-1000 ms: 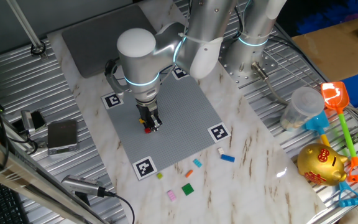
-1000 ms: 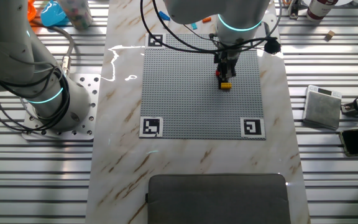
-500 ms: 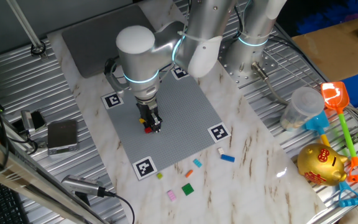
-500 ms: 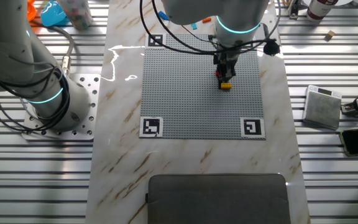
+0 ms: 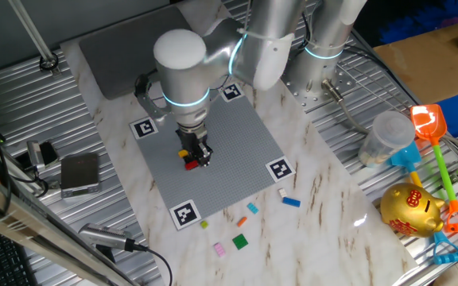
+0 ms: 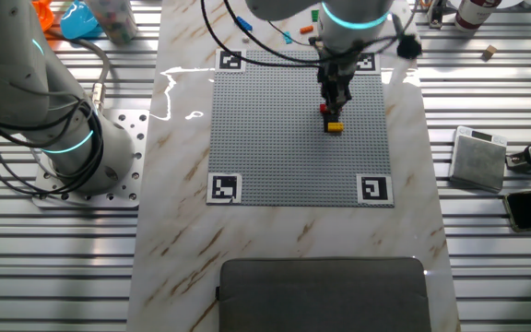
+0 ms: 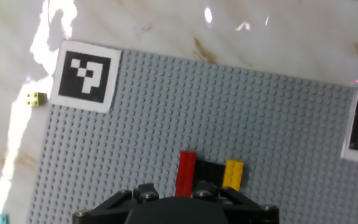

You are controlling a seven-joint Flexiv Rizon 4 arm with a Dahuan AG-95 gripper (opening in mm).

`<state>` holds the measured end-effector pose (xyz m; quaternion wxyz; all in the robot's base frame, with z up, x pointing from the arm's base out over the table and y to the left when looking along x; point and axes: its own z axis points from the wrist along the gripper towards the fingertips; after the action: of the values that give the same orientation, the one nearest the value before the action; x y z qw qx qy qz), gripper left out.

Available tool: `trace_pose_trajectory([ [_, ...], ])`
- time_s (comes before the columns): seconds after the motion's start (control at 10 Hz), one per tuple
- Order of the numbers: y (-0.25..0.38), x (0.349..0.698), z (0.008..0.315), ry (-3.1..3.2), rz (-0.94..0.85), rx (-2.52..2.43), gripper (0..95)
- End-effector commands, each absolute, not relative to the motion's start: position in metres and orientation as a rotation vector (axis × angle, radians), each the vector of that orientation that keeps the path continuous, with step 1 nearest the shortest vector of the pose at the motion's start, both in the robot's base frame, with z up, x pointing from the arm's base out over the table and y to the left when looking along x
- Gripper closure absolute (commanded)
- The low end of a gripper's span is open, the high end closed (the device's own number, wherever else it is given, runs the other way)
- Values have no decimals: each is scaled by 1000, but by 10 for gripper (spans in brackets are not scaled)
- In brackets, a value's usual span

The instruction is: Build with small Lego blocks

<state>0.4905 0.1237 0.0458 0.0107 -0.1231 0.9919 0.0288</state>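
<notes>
Pincer over the grey plate, jaws partly open.
My gripper [image 5: 199, 156] hung just above a red block [image 7: 186, 173], black block [image 7: 211, 172] and yellow block [image 7: 232, 174] seated side by side on the plate [image 5: 229, 147]; loose blocks [image 5: 291, 202] lay on the marble beyond.

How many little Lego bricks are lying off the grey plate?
7, all on the marble beside the plate: white, blue, orange, light blue, yellow, green, pink. The arm may hide more.
</notes>
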Motion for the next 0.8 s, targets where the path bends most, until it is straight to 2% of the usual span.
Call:
trace_pose_trajectory([
  [0.1, 126, 491, 51, 3048, 16, -719, 950],
  [0.4, 127, 492, 51, 2891, -24, -1232, 950],
  [0.7, 128, 492, 50, 2750, -25, -1505, 950],
  [0.8, 130, 493, 48, 2585, -60, -1775, 950],
])
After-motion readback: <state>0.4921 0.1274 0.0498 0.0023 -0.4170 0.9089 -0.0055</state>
